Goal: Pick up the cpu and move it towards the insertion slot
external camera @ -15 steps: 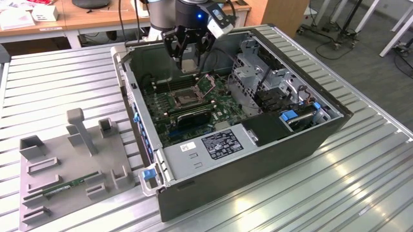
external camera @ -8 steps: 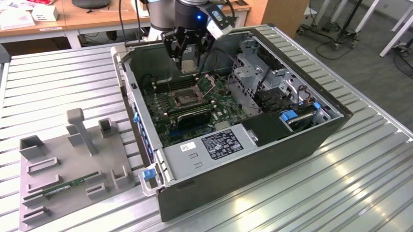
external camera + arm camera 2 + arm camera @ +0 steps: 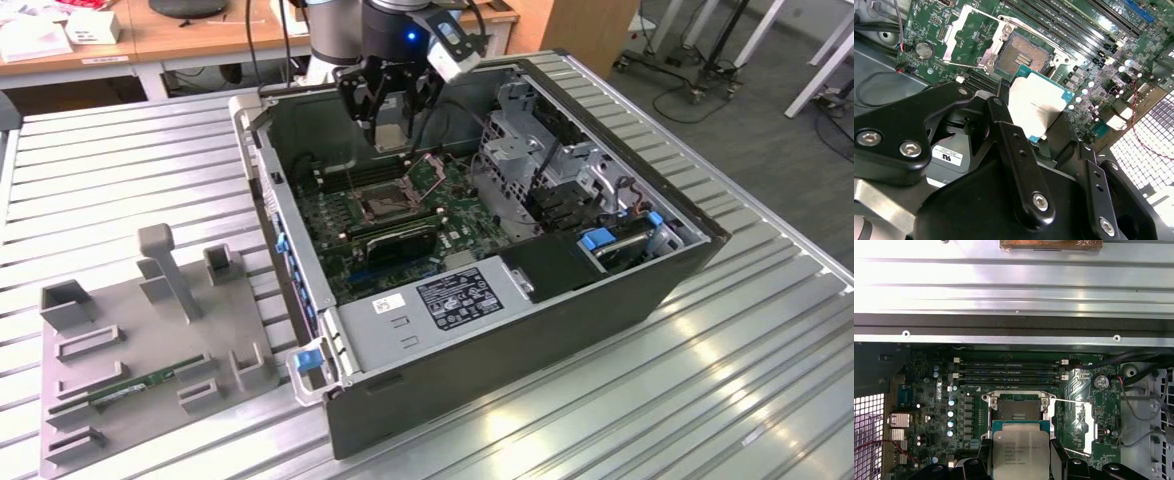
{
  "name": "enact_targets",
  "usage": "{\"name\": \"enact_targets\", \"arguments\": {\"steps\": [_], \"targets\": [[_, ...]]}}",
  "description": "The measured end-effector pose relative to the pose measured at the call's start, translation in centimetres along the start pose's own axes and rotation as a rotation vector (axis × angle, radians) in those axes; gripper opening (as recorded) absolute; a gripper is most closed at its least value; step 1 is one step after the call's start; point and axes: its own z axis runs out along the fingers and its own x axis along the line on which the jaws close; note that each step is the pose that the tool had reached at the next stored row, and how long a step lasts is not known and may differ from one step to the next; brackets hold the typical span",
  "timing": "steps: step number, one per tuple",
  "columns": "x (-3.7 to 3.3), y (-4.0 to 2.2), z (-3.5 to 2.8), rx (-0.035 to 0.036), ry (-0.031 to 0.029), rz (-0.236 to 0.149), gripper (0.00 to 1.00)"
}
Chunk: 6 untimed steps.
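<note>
My gripper hangs inside the open computer case, shut on the cpu. In both wrist views the cpu is a silvery square chip clamped by its edges between the black fingers. The insertion slot lies on the green board just below and in front of the chip. In the first wrist view the insertion slot shows its dark centre bare, with the metal retention frame swung open to one side. In the second wrist view the chip floats a little short of the insertion slot, apart from it.
Black memory slots run beside the socket. The case walls, drive cages and loose cables hem in the board. A grey fixture plate with a green memory stick lies at the exterior view's left on the slatted metal table.
</note>
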Motion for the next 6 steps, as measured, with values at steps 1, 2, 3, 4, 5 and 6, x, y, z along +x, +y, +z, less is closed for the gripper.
{"name": "enact_targets", "arguments": {"steps": [1,2,3,4,5,6], "targets": [[0.00,0.00,0.02,-0.0002,-0.0001,0.000,0.54],[0.00,0.00,0.03,-0.0001,-0.0001,0.000,0.54],[0.00,0.00,0.05,0.0000,0.0000,0.000,0.54],[0.00,0.00,0.07,0.0000,-0.0001,0.000,0.54],[0.00,0.00,0.07,0.0000,0.0000,0.000,0.54],[0.00,0.00,0.08,0.0000,0.0000,0.000,0.54]]}}
